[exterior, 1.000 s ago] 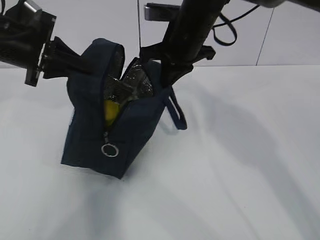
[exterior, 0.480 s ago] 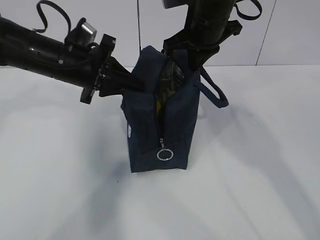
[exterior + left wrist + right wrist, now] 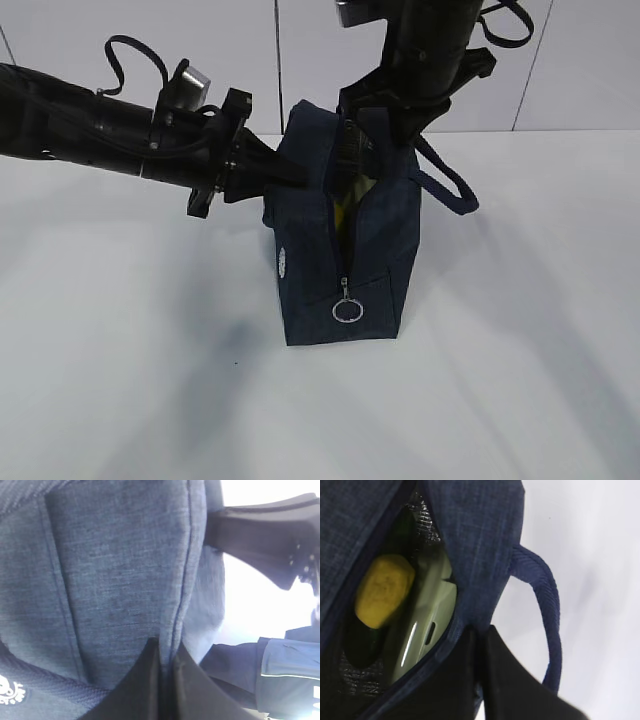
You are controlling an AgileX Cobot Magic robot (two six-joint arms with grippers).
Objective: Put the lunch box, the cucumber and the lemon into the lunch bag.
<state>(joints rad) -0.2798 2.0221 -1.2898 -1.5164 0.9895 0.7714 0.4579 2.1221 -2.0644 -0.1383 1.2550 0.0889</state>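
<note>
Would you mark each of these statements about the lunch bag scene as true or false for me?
1. The lemon lies on the table beside the bag. False: it sits inside the lunch bag.
2. The left gripper is shut on the bag's fabric. True.
3. The lunch box is inside the bag. True: its green lid shows through the opening.
4. The right gripper hangs open above the bag. False: it is shut on the bag's rim.
5. The zipper is closed all the way. False: the bag gapes open above the ring pull.

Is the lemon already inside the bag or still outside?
Inside. The right wrist view shows the lemon within the bag's open mouth, beside the box's green lid.
</note>
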